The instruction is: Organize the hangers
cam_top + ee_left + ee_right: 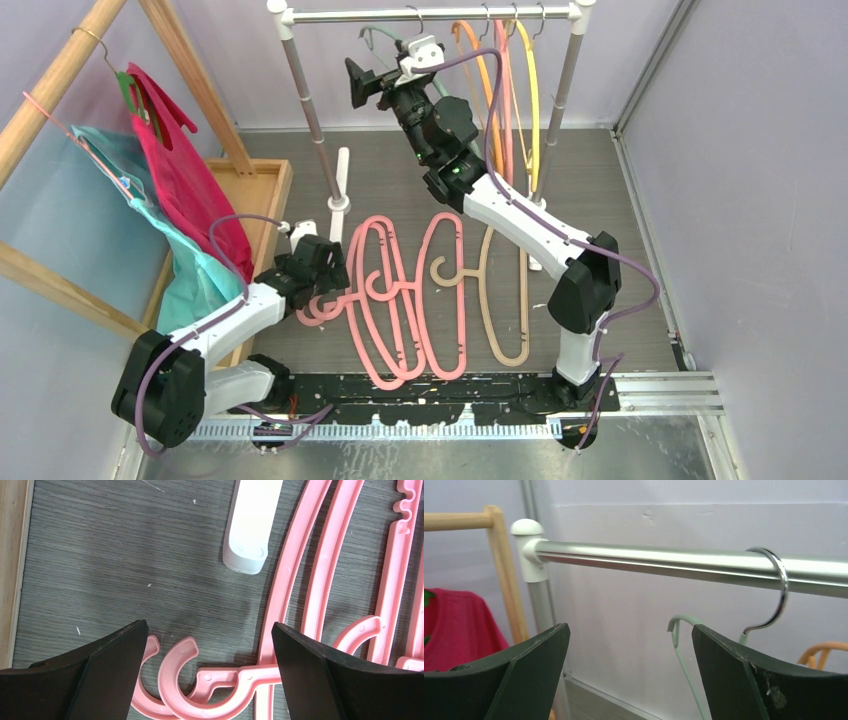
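Top view: thick pink plastic hangers [400,300] lie flat and overlapping on the grey wood-grain floor [600,180] at centre; long axes run 12 to 6 o'clock, hooks point to 9 o'clock; one beige plastic hanger [503,300] lies just beside them at 3 o'clock, same axis, its hook also to 9 o'clock and meeting the nearest pink loop.

The left gripper [325,272] sits low over the pink hooks at the 9 o'clock end of the pile; in the wrist view its black fingers [115,655] are spread wide and grip nothing, with two pink hook curls on the floor below the gap; white plastic rack foot [247,525] at 12 o'clock there.

The right gripper [378,80] is high at 12 o'clock by the silver metal rail [649,562]; jaws wide, empty; a thin grey-green hanger [681,650] hangs on the rail by a metal hook just beyond the fingers; thin orange, salmon and yellow hangers [505,100] hang further toward 3 o'clock, hooks up, bodies straight down.
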`<state>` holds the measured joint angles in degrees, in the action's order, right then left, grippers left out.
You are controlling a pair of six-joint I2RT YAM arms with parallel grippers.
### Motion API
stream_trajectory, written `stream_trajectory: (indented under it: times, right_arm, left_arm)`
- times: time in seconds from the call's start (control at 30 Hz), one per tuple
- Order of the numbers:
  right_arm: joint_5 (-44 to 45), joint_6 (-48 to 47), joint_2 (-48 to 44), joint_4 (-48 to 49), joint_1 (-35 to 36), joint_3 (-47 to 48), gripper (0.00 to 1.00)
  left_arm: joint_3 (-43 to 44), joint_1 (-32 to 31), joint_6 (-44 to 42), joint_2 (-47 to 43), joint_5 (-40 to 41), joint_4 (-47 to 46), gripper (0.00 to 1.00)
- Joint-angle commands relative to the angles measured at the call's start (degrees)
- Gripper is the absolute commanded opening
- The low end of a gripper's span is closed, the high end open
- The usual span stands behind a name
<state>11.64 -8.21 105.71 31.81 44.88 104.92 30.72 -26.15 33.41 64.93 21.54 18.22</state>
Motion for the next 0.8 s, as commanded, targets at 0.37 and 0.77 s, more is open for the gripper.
stream_trajectory:
  times: [0.37,0.77]
  right_arm:
    - [18.26,-7.79,-7.14,8.45,-5.91,-8.09,0.99]
    - [17.92,-2.00,-18.76,8.56,-16.96,-19.86,0.99]
  left_arm:
    - [0.38,-0.22,-0.71,-0.85,-0.45,-2.57,0.98]
    - [0.42,-0.22,-0.88,-0.26,-0.70,-2.67,0.98]
